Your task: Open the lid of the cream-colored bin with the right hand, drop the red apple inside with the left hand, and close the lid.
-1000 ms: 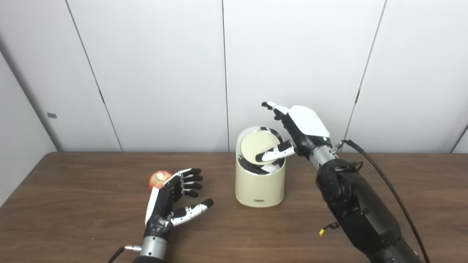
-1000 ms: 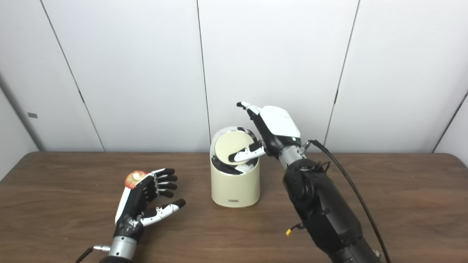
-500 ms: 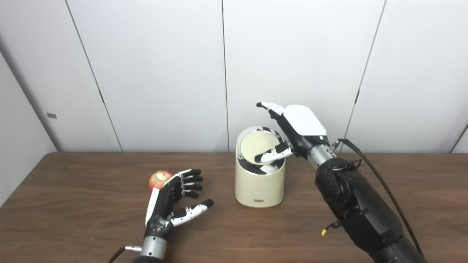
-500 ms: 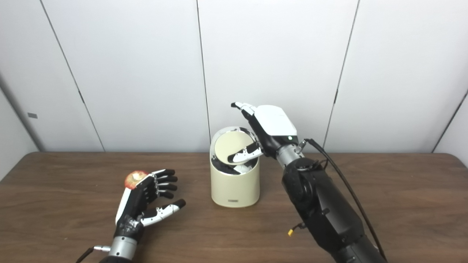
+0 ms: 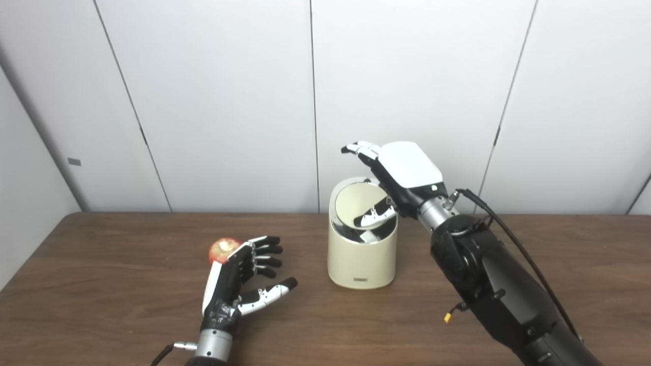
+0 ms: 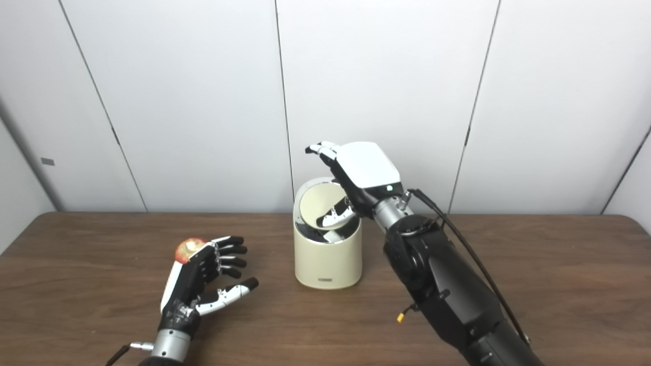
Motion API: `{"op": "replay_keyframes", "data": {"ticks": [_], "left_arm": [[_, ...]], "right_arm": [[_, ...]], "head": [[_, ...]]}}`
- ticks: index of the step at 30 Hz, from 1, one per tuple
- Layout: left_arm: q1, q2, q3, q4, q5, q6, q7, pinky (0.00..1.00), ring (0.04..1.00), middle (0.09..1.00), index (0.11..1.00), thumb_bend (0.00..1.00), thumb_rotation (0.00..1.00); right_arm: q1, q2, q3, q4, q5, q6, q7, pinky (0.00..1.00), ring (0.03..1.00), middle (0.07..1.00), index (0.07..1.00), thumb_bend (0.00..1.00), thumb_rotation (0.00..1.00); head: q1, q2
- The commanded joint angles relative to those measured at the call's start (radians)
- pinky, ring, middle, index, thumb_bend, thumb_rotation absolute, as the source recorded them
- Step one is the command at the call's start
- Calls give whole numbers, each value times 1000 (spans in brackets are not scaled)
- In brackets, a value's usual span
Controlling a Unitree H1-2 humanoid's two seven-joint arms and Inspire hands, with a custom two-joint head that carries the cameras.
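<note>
Tipping further since a second ago, the bin lid (image 5: 352, 203) yields under your right hand (image 5: 394, 175), thumb pressing, grasping nothing. Your left hand (image 5: 239, 277) waits unclenched beside the red apple (image 5: 222, 249) on the table (image 5: 101, 284), clear of the cream-colored bin (image 5: 361, 259).

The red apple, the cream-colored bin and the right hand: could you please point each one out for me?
red apple (image 5: 219, 249), left eye view, on its visible top beside the stem dimple.
cream-colored bin (image 5: 360, 259), left eye view, on its front wall.
right hand (image 6: 367, 165), right eye view, on the white back plate.
</note>
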Motion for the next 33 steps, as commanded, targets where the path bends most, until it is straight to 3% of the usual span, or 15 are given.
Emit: {"op": "replay_keyframes", "data": {"ticks": [1,9,16,25,33], "left_arm": [[-29,7,2,-33,-3,-25,3,537,614,689,721,713,0],[-28,8,1,-33,3,-26,5,541,612,688,720,715,3],[-28,8,1,-31,-3,-25,2,537,613,687,720,719,2],[-27,8,0,-29,-5,-19,-1,545,622,691,720,719,4],[-24,9,-1,-31,-9,-17,-5,551,628,690,720,715,1]], "right_arm": [[-2,-41,12,28,-63,50,69,596,766,879,842,939,55],[4,-36,3,18,-73,65,111,593,769,882,850,939,100],[9,-22,-30,0,-51,49,70,581,745,860,836,924,156],[14,16,-151,-90,52,100,87,639,780,874,856,849,177],[27,6,-222,-164,78,106,65,594,792,886,858,843,201]], "head": [[1,1],[1,3],[-1,1],[-2,-1],[-2,-2]]}}
